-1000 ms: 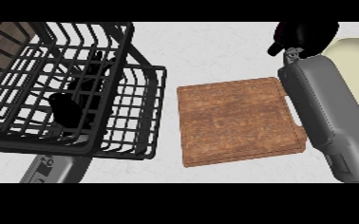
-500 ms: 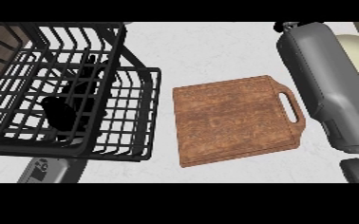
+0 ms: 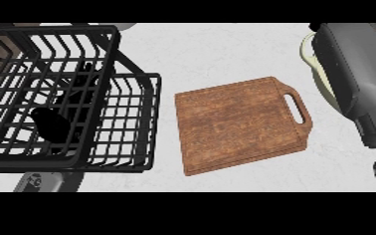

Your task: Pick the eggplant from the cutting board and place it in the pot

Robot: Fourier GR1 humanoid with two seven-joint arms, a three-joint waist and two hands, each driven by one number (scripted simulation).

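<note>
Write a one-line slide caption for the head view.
Bare wooden cutting board beside a black wire basket, with the right forearm crossing a pale pot at the right edge.

Even, bright, diffuse lighting; no glare. No clear shadows lie beneath the black wire basket (image 3: 110,124) or along the cutting board's (image 3: 238,124) lower edge. Focus uniform throughout.

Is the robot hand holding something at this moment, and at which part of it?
It cannot be told. The right forearm shows, over a pale pot, and part of the left below the basket; the black left hand is visible only through the basket's wires. The cutting board lies bare.
</note>
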